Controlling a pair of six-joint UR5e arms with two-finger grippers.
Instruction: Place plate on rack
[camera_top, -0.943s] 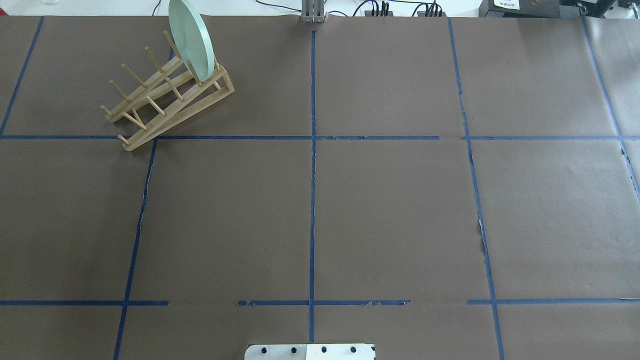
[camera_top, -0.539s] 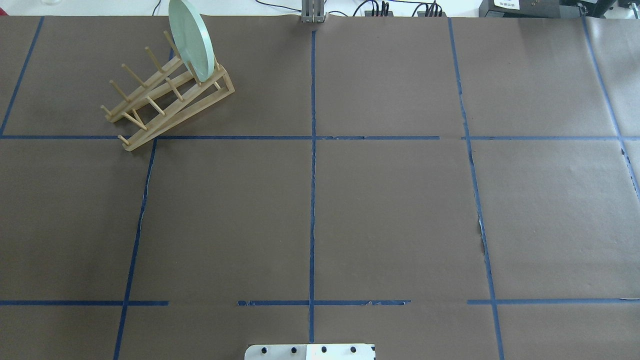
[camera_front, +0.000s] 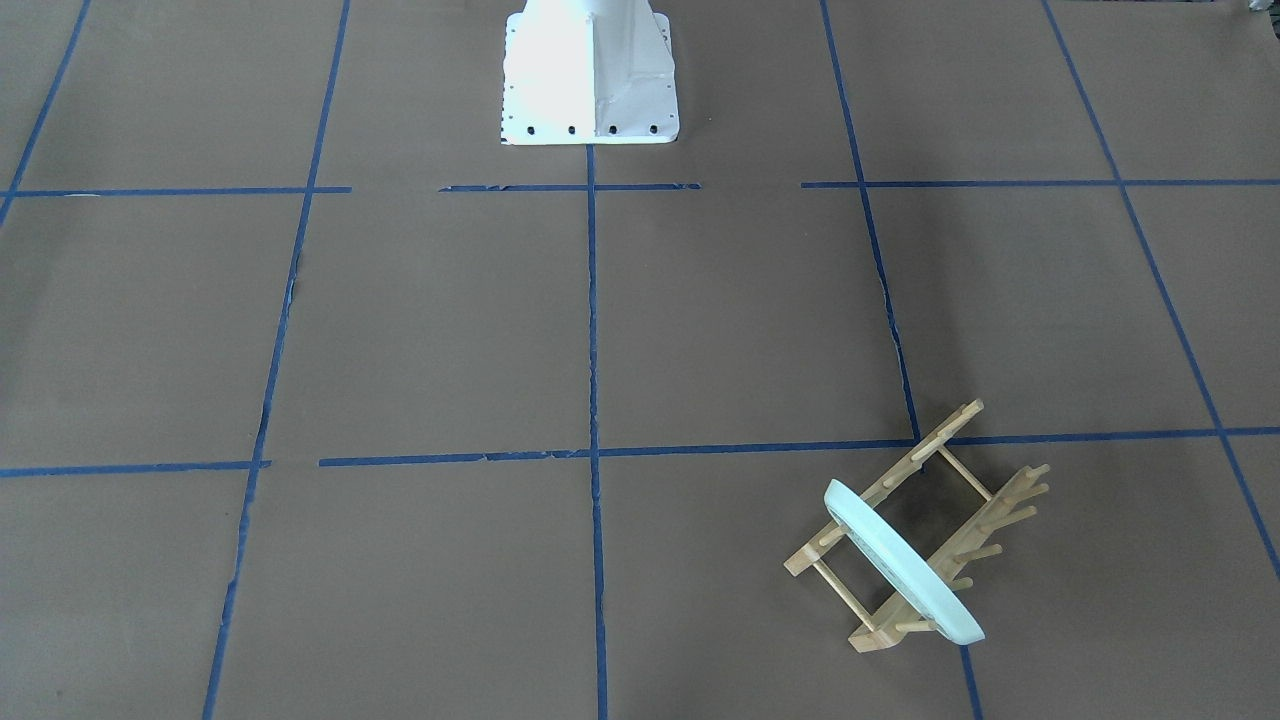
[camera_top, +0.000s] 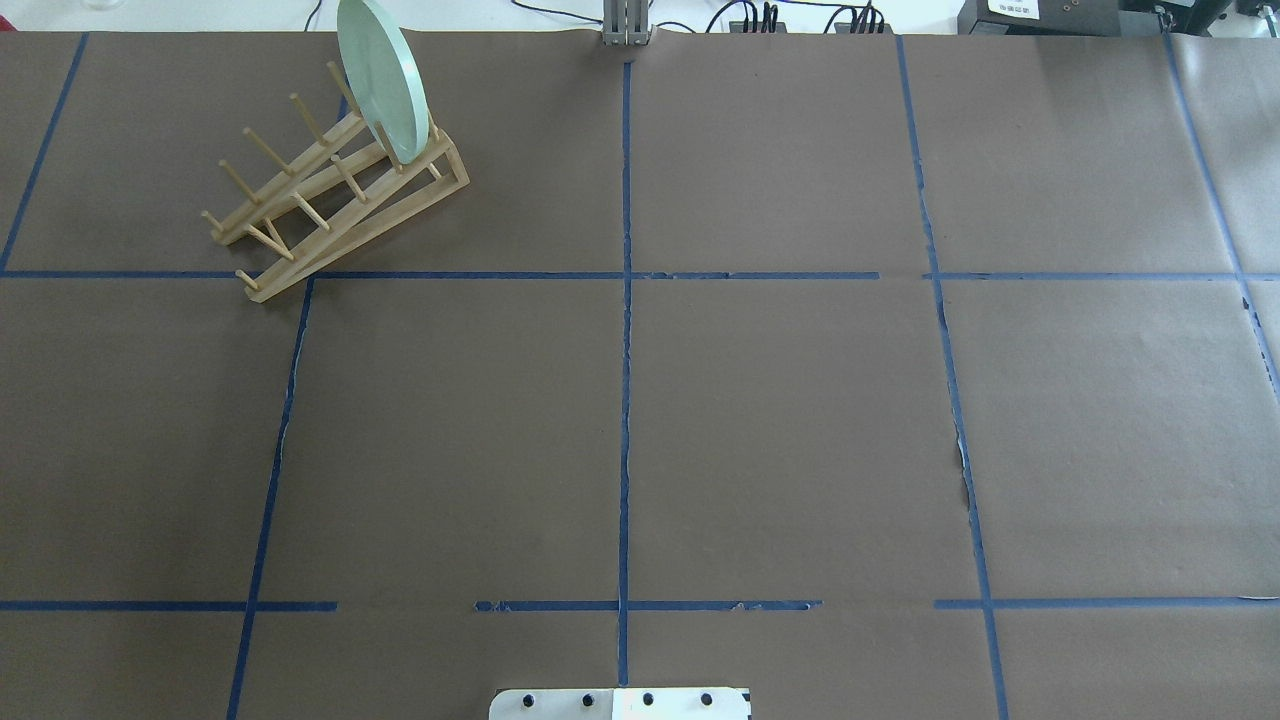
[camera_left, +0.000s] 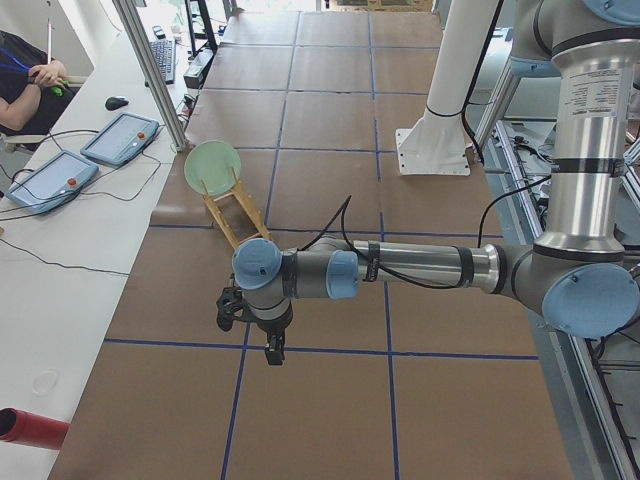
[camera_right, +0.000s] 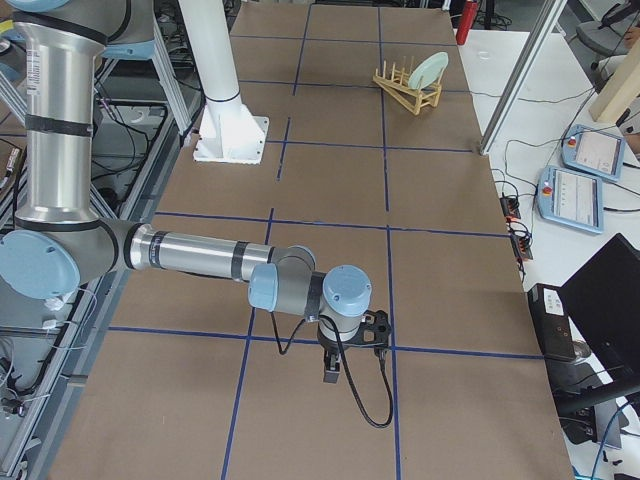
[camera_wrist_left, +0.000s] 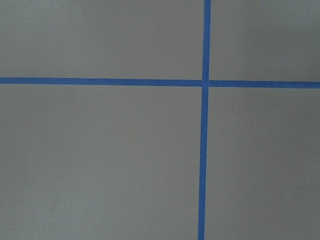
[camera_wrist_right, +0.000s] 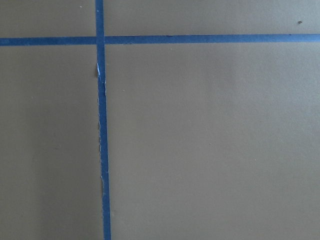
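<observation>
Table (camera_top: 780, 400): plate (camera_top: 380, 80) standing in rack (camera_top: 340, 215), far from left hand (camera_left: 272, 350), right hand (camera_right: 332, 373); open/closed unclear

Silver-and-blue left arm (camera_left: 420, 268) reaches level across mid-frame, black two-finger left gripper (camera_left: 272, 352) pointing straight down. Right arm (camera_right: 190, 250) likewise, right gripper (camera_right: 332, 372) hanging lower centre; finger spacing unreadable.

One plate (camera_top: 380, 80), one rack (camera_top: 340, 205), one desk (camera_top: 780, 420).
Two arms, each with one: a left end effector (camera_left: 272, 350) and a right end effector (camera_right: 332, 374), both well apart from plate and rack.
</observation>
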